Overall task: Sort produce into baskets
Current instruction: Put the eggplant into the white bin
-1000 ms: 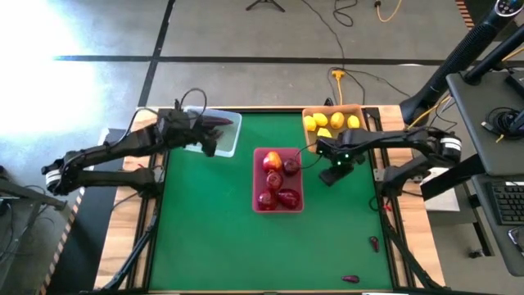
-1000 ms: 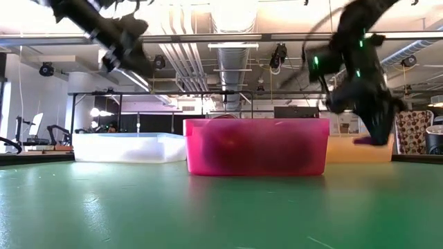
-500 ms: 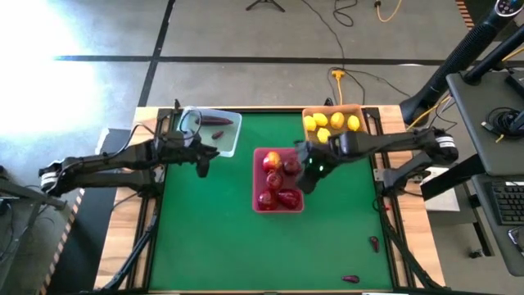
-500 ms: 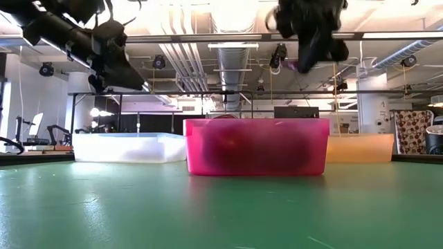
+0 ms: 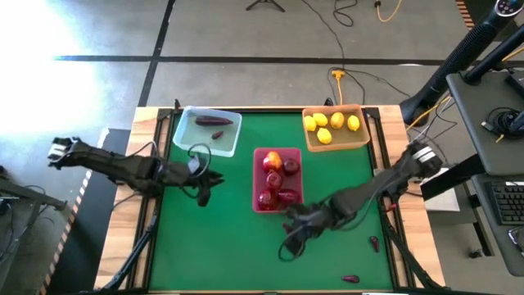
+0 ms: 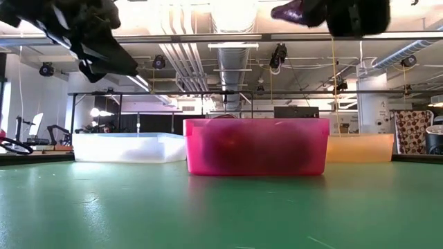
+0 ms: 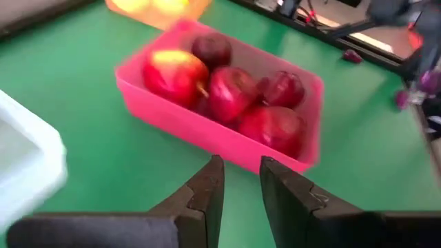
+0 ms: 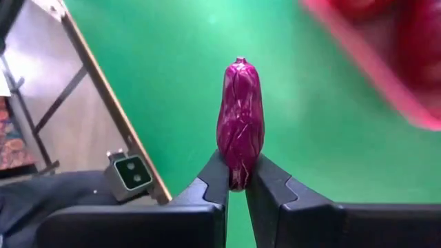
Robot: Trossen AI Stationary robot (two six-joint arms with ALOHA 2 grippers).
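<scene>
My right gripper is shut on a small dark maroon elongated piece, high over the green table, on the near side of the pink-red tray. In the low view the piece sticks out sideways from the gripper. My left gripper is slightly open and empty; it hovers left of the pink-red tray, which holds several red fruits. The pale blue tray holds two maroon pieces. The tan-orange tray holds several lemons. My right gripper pinches one end of the maroon piece between its two fingers. The rest of the piece sticks out past the fingertips, along the line of the fingers. The piece is lifted clear, high above the table.
Two more maroon pieces lie on the mat at the near right, one beside the right edge and one at the near edge. Open green mat lies on the near side of the trays.
My right gripper has risen from the mat beside the tan-orange tray with the maroon piece and swung toward the table's left and near edge, past the pink-red tray. My left gripper has drawn back from the pale blue tray toward the near edge.
</scene>
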